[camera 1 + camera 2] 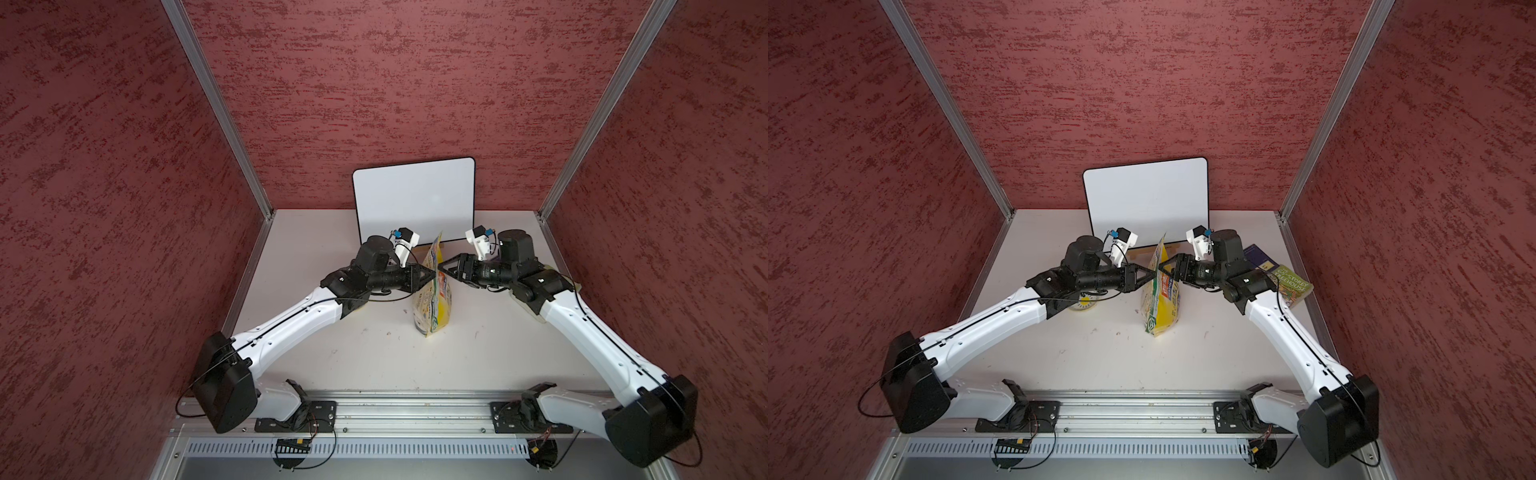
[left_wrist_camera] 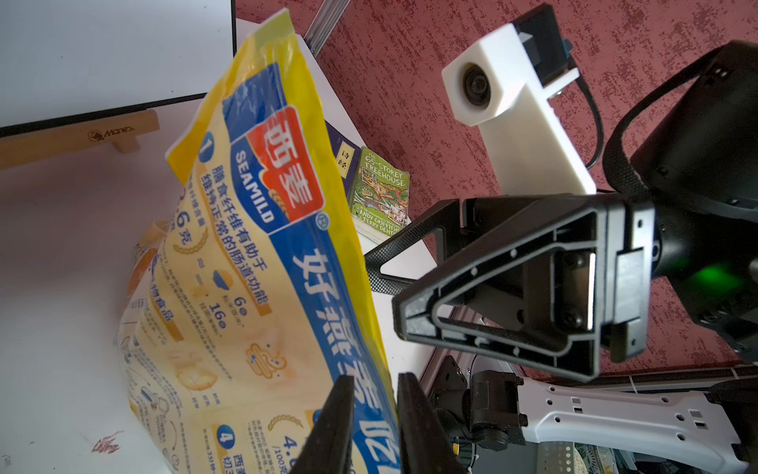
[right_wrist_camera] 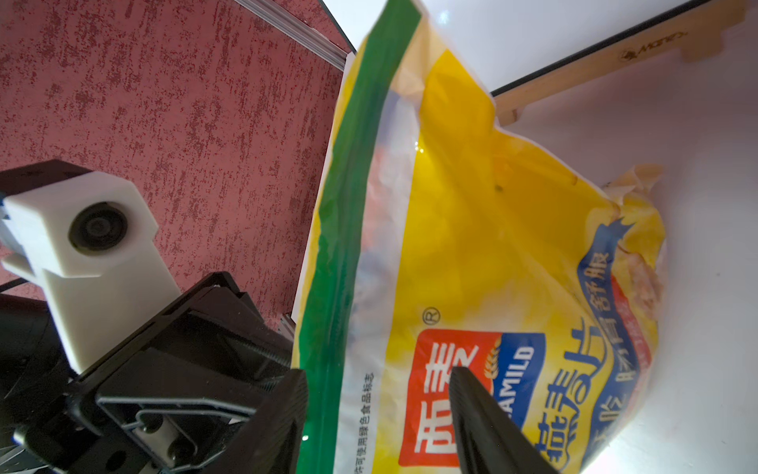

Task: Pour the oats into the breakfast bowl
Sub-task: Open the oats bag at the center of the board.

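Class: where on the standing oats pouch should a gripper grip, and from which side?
Probably pinch the oats pouch at its flat upper part, below the green strip, coming level from a side: it stands upright, thin above, bulging below.

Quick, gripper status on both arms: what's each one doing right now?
Left gripper: part open, straddling the oats pouch at its edge, not clamped yet.
Right gripper: open, straddling the pouch top, not clamped.
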Robot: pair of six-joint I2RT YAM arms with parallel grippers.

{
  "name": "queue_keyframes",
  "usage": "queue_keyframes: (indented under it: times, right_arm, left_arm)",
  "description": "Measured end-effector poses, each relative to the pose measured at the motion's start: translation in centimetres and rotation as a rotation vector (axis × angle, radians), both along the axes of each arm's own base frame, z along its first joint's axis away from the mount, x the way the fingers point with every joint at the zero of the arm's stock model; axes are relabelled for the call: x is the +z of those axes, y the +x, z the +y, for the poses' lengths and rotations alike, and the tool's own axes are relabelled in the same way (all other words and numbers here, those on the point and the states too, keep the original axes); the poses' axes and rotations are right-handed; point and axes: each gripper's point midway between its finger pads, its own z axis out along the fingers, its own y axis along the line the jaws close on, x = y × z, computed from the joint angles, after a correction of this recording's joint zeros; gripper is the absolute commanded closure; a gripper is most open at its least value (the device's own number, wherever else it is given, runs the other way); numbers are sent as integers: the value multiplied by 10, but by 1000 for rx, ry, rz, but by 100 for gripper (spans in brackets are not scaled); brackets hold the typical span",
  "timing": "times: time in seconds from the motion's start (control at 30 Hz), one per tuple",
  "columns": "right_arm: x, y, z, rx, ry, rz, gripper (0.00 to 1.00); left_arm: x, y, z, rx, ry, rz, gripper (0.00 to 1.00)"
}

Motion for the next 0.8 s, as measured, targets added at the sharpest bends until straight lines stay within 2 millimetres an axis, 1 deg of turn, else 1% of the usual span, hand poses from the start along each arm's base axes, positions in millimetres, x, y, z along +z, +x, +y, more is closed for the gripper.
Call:
queue_keyframes:
  times: [0.17,0.47,0.63,0.8]
  right_arm:
    - [1,-1,4,10,2,-1,40]
    - [-5,3,7,-2,-15,7,41]
    - [0,6,7,-14,-11,0,40]
    - [0,6,8,-18,-8,2,40]
  left_arm:
    - [0,0,0,-7,-5,2,80]
    - [4,-3,-2,-24,-23,4,81]
    - [2,-3,-3,-26,-28,4,82]
    - [-1,-1,-5,-27,-28,7,83]
